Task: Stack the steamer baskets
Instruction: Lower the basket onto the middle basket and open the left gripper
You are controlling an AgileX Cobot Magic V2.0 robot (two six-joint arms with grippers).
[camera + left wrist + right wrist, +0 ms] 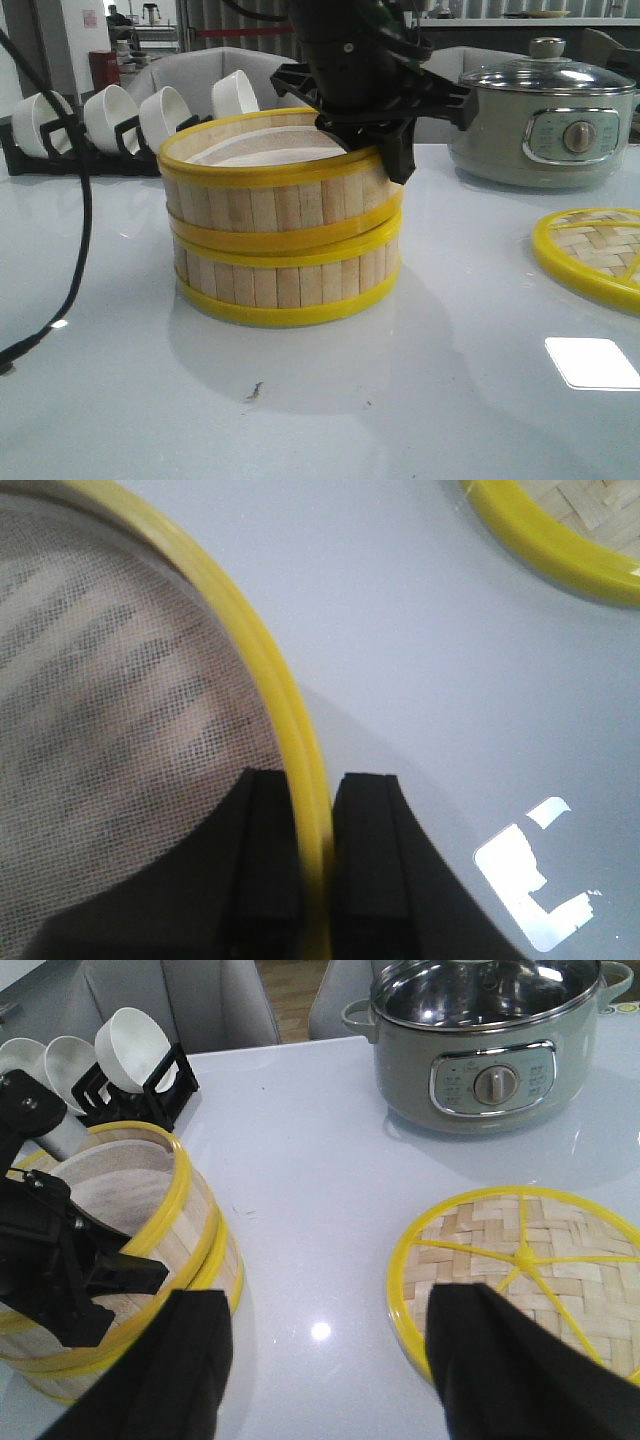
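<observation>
stack: top basket (275, 190) sits on bottom basket (285, 275), slightly skewed | left gripper (318, 870) clenched on the top basket's rim, one finger inside, one outside, likely to steady it while seating | right gripper (325, 1360) released, empty, hovers near lid (520, 1265)

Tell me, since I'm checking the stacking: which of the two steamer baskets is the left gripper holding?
The upper basket, sitting on the lower basket. The left gripper is clamped on its top yellow rim, one finger inside and one outside; the lower one is untouched.
</observation>
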